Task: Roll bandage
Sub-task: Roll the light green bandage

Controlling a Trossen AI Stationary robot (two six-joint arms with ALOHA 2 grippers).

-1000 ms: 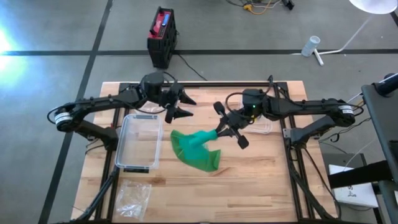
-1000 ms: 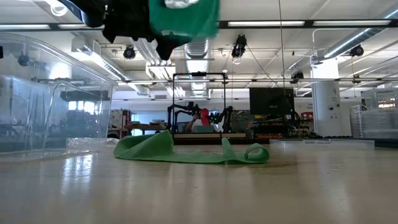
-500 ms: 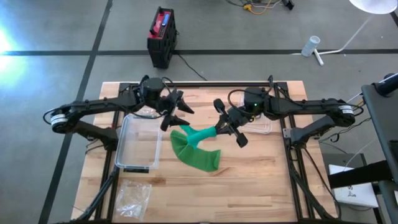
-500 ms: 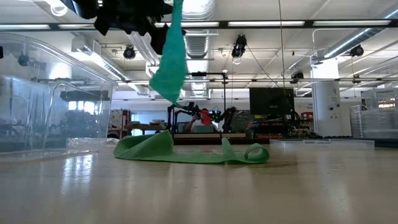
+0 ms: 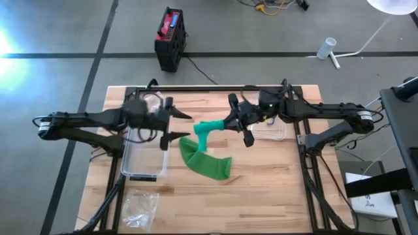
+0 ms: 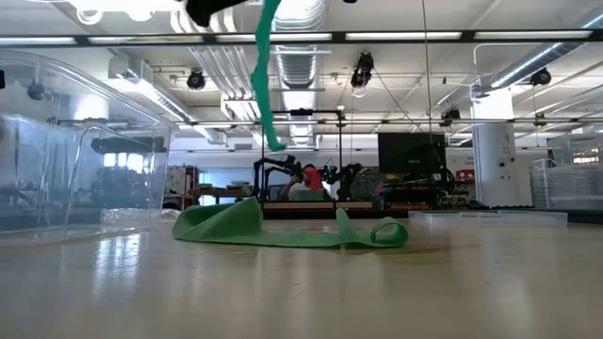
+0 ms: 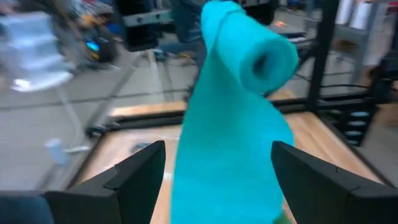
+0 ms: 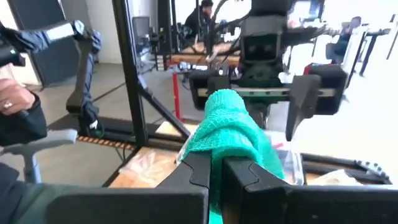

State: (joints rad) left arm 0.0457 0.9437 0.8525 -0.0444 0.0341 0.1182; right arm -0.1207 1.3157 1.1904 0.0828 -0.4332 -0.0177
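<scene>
The right gripper [image 5: 236, 122] is up off the table [image 5: 274, 196] near its middle, fingers pinched tight on the rolled end of the green bandage [image 5: 208, 127]. In its own wrist view the roll [image 8: 233, 127] sits squeezed between the two dark fingers [image 8: 198, 171]. From that roll the loose tail hangs down and ends in the air, just right of the clear plastic container [image 5: 145, 150]. From table height the strip [image 6: 266, 75] hangs straight down from above, while a separate green cloth lies in a low green fold [image 6: 283, 226] on the tabletop.

The left gripper [image 5: 171, 125] hovers over the right edge of the container, facing the roll, its fingers spread wide with nothing between them. Its wrist view has the bandage roll [image 7: 249, 56] dead ahead, framed between the two open fingers [image 7: 134, 177] but apart from them.

A crinkled plastic bag [image 5: 139, 203] lies at the table's near left corner.
</scene>
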